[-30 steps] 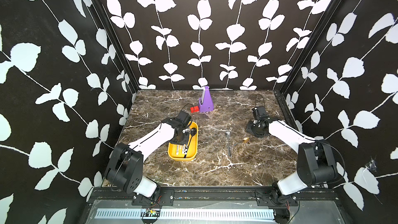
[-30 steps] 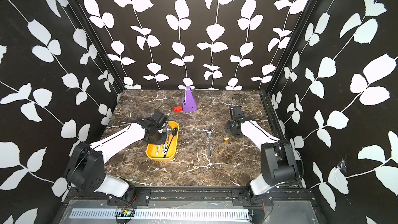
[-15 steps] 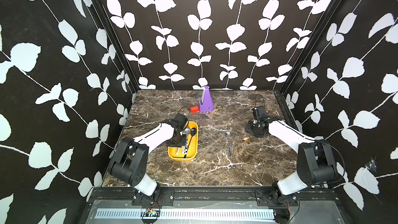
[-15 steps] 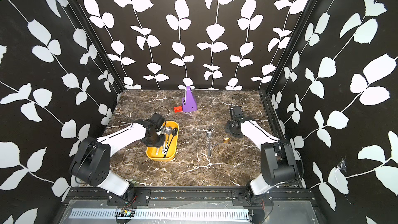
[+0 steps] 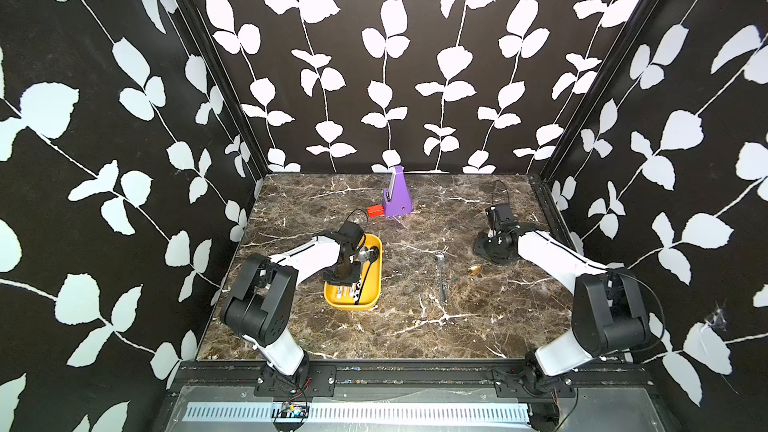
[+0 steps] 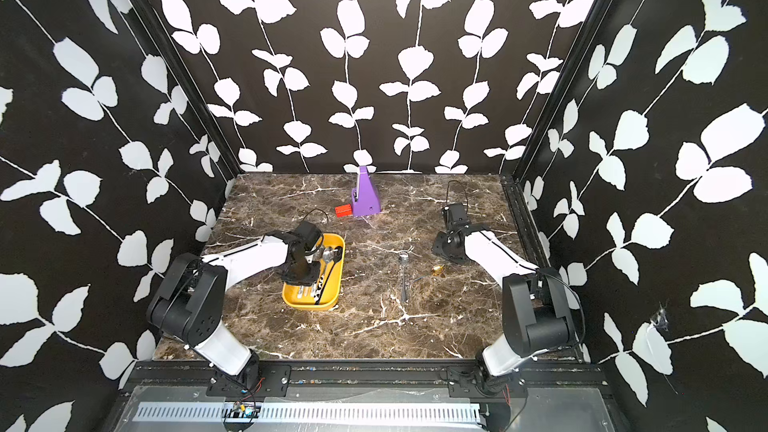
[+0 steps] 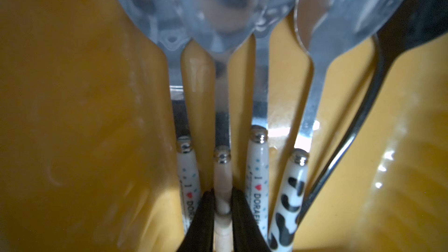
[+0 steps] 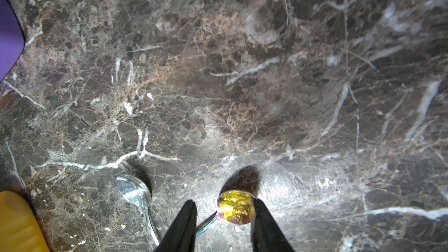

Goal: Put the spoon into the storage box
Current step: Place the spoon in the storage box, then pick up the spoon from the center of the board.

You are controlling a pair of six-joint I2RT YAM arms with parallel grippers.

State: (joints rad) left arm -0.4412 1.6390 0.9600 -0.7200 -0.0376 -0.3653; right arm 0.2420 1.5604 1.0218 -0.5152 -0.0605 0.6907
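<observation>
Left tool (image 7: pixel 222 191) narrow astride spoon (image 7: pixel 222 170), grip unclear | spoon: cream handle, steel bowl | storage box (image 7: pixel 72 117): yellow

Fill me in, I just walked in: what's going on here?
The left claw is down in the yellow storage box, fingers either side of a pale-handled spoon lying among other spoons. The right claw hangs open over a gold spoon on the marble table; a silver spoon lies beside it.

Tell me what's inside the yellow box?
Five spoons lie in the storage box: two with Doraemon handles, one cow-spotted, one beige, one dark metal. From above, the left claw covers part of them.
</observation>
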